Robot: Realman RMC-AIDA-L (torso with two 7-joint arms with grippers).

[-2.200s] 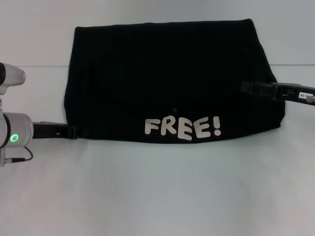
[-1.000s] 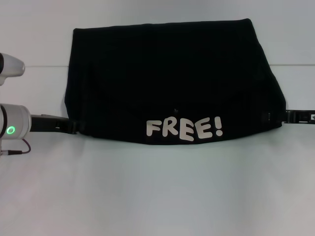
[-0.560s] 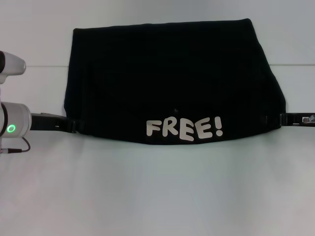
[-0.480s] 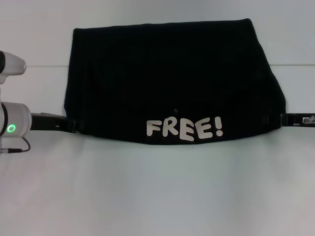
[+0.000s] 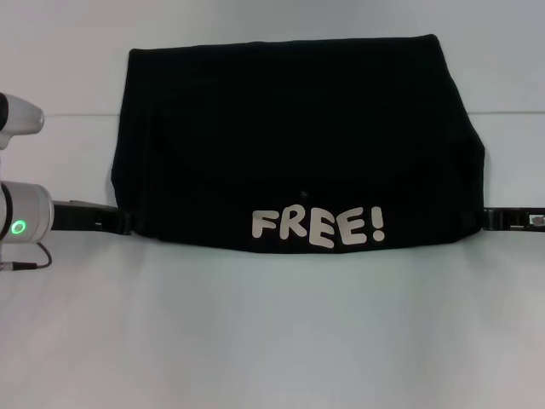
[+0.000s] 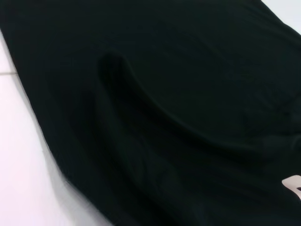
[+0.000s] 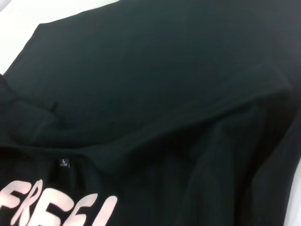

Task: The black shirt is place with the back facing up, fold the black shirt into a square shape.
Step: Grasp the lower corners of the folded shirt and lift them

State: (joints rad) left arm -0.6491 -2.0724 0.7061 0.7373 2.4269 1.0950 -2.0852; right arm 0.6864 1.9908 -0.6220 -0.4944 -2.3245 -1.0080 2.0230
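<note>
The left end effector (image 5: 128,223) sat at the near left corner of the black shirt (image 5: 298,136), and the right end effector (image 5: 479,218) at its near right corner; whether either was apart or together could not be told. The shirt lay folded on the white surface (image 5: 272,332), its "FREE!" lettering (image 5: 317,226) along the near edge.

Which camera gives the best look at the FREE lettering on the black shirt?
The head view: the whole word "FREE!" reads clearly near the black shirt's near edge. The right wrist view shows only the tops of four letters, cut off at the picture's edge. The left wrist view catches just a pale sliver of one letter.
</note>
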